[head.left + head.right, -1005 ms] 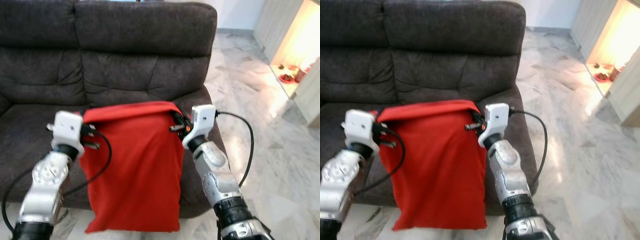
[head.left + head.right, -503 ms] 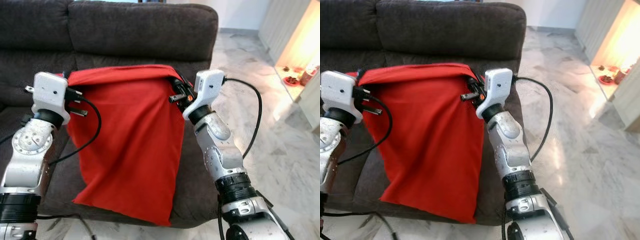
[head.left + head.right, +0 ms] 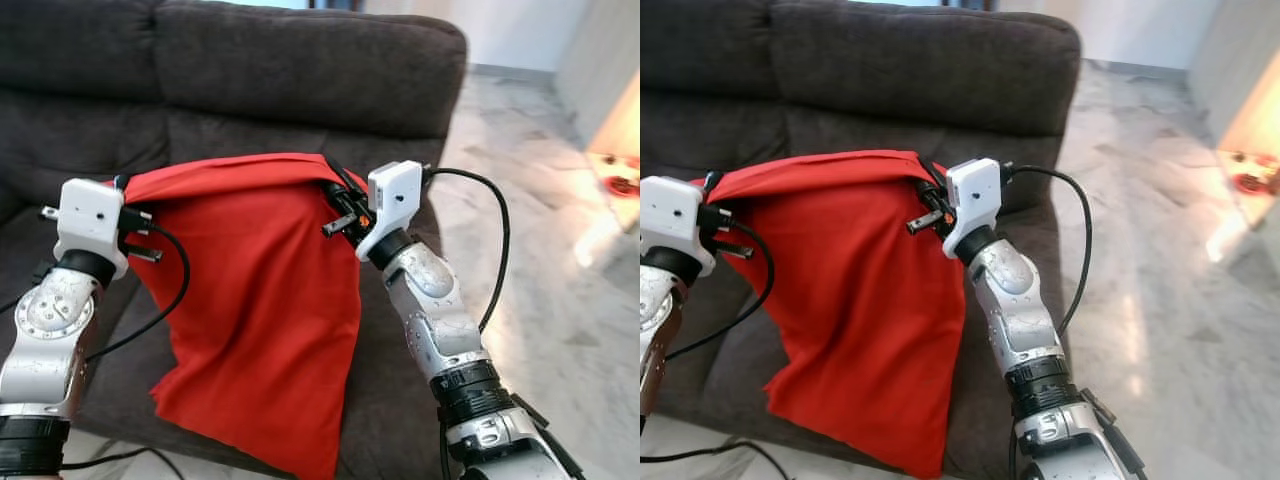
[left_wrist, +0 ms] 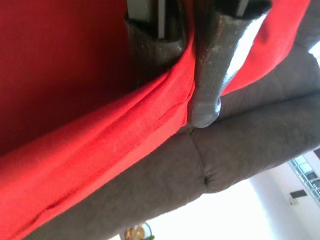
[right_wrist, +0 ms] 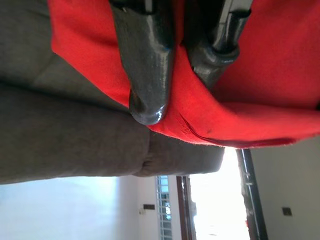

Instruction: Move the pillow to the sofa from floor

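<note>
Left eye view: the red pillow [image 3: 260, 320] hangs higher than half a second ago, between the left end effector [image 3: 128, 200] and right end effector [image 3: 338, 208], each clamped on a top corner. Its lower edge trails over the sofa [image 3: 300, 70] seat front, but release doesn't look close yet.

Pale marble floor [image 3: 560, 240] at right, glossy, warm glare near edge; white wall [image 3: 520, 30] behind.

Pillow [image 3: 260, 310]: plain bright red, no pattern. Sofa [image 3: 300, 70]: dark charcoal-brown, faintly mottled fabric. Floor [image 3: 560, 250], at 3 o'clock: pale grey-white marble with darker veining, warm orange glow at far edge. Arms: silver metal, white wrist housings, black cables. Left gripper [image 4: 187, 75] and right gripper [image 5: 175, 60]: glossy black fingers.
</note>
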Motion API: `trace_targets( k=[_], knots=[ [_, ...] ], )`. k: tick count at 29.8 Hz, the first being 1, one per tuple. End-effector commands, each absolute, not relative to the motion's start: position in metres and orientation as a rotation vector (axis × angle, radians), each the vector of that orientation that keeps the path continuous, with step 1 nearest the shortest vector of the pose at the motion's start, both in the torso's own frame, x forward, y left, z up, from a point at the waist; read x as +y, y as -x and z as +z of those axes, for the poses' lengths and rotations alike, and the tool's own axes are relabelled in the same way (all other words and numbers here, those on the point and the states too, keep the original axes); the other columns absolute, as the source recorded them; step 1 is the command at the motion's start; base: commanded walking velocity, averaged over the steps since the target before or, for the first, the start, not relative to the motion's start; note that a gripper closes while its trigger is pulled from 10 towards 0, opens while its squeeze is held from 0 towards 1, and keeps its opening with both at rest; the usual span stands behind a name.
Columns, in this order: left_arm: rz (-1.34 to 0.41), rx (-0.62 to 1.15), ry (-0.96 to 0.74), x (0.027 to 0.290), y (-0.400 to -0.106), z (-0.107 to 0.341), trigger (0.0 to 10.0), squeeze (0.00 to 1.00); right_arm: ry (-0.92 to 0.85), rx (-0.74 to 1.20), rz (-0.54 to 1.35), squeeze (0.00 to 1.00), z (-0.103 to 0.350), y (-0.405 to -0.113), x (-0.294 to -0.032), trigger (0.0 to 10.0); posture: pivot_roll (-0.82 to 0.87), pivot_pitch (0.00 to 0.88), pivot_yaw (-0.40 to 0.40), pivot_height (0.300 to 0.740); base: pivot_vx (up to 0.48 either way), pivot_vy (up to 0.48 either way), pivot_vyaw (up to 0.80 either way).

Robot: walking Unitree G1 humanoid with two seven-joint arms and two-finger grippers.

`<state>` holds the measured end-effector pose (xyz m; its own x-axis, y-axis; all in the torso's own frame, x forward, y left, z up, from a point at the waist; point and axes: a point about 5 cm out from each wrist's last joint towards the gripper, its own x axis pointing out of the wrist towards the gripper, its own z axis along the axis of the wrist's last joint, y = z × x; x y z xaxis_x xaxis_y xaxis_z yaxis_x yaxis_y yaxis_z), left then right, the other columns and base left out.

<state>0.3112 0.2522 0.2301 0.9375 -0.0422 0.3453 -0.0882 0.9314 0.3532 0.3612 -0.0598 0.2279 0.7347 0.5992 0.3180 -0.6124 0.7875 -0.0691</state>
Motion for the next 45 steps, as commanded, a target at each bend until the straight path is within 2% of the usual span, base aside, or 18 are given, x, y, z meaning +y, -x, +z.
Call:
trace_targets(
  k=[1, 11, 20, 26, 45],
  knots=[
    [0.158, -0.331, -0.349, 0.279, -0.304, 0.228, 10.0, 0.0, -0.077, -0.432, 0.572, 0.0, 0.247, -0.362, -0.085, 10.0, 0.08, 0.112, 0.006, 0.74, 0.0, 0.0, 0.0],
    [0.149, -0.386, -0.341, 0.275, -0.306, 0.242, 10.0, 0.0, -0.045, -0.456, 0.545, 0.0, 0.249, -0.364, -0.087, 10.0, 0.08, 0.105, 0.004, 0.74, 0.0, 0.0, 0.0],
    [0.169, -0.384, -0.335, 0.277, -0.306, 0.239, 10.0, 0.0, -0.033, -0.47, 0.544, 0.0, 0.251, -0.363, -0.085, 10.0, 0.08, 0.105, 0.004, 0.74, 0.0, 0.0, 0.68],
    [0.166, -0.379, -0.326, 0.275, -0.305, 0.236, 10.0, 0.0, -0.077, -0.44, 0.553, 0.0, 0.241, -0.36, -0.082, 10.0, 0.08, 0.108, 0.002, 0.74, 0.0, 0.0, 0.0],
    [0.174, -0.393, -0.33, 0.277, -0.305, 0.24, 10.0, 0.0, -0.091, -0.435, 0.539, 0.0, 0.24, -0.359, -0.082, 10.0, 0.08, 0.105, 0.003, 0.74, 0.282, 0.0, 0.0]
  ],
)
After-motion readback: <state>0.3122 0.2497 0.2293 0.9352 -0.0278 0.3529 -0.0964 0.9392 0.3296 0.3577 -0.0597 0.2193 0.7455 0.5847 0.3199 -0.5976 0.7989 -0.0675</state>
